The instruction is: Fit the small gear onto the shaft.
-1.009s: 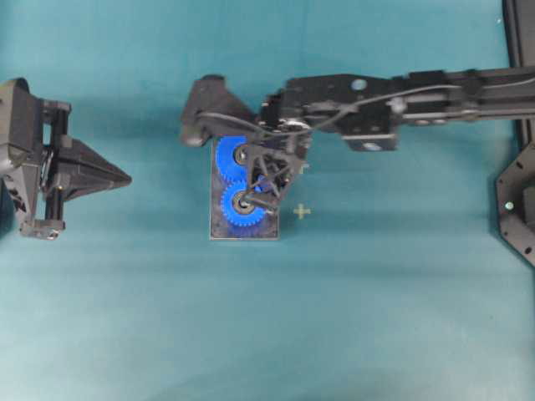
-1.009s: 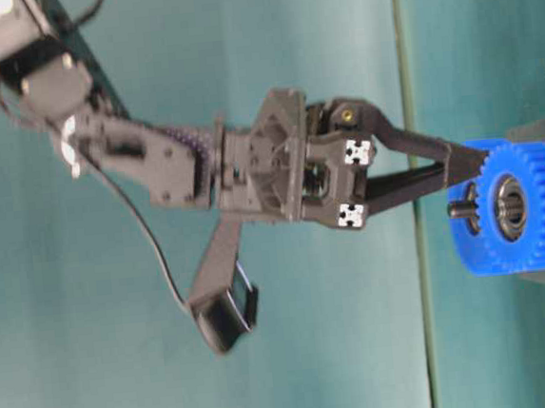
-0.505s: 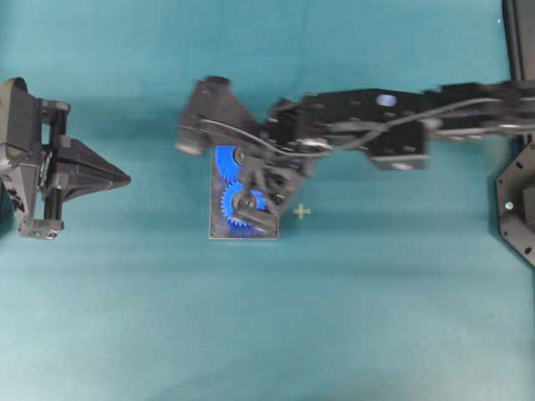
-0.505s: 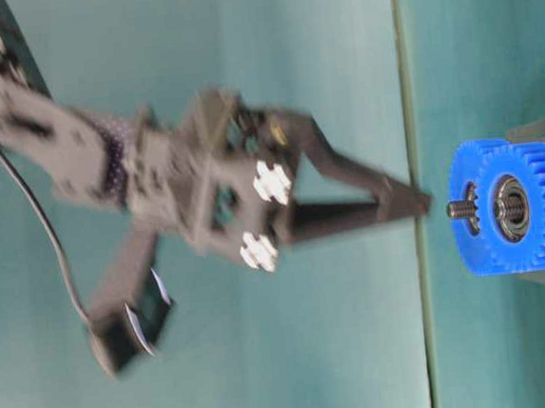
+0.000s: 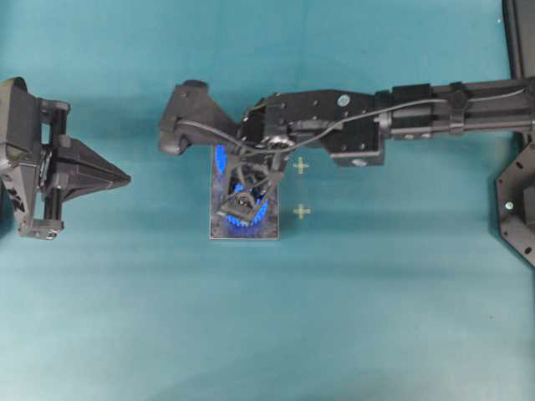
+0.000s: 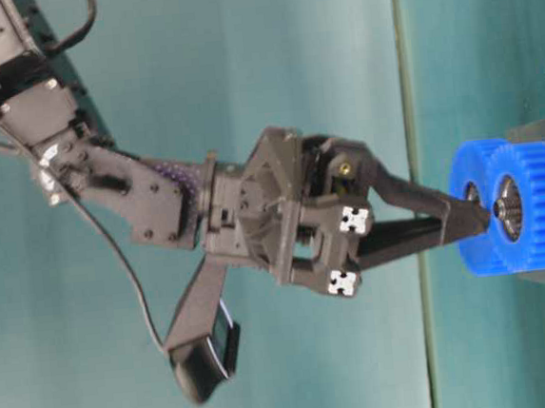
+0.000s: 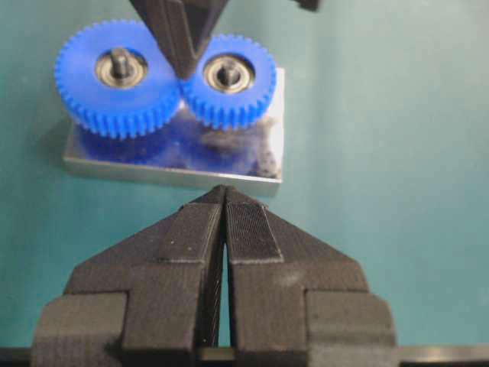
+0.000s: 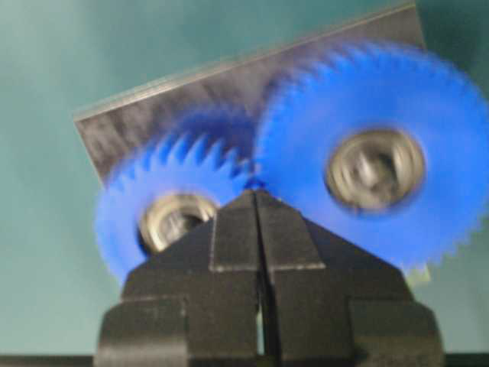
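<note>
The small gear (image 7: 228, 76) sits on the grey plate (image 7: 168, 172), meshed with the larger gear (image 7: 114, 73). The tip of the shaft (image 7: 228, 74) shows in its hub. In the right wrist view the small gear (image 8: 172, 210) is on the left and the larger gear (image 8: 374, 164) on the right. My right gripper (image 8: 257, 196) is shut and empty, its tip at the point where the two gears meet; it also shows from overhead (image 5: 242, 197) and at table level (image 6: 488, 214). My left gripper (image 5: 127, 178) is shut and empty, well left of the plate (image 5: 242, 234).
The right arm (image 5: 401, 125) reaches in from the right edge over the plate. Two yellow cross marks (image 5: 301, 166) (image 5: 302, 212) lie on the teal cloth beside the plate. A dark frame (image 5: 518, 209) stands at the right edge.
My right gripper lifted off the gears half a second ago and has come back down, with its tip now between the two gears. The left arm has not moved.
</note>
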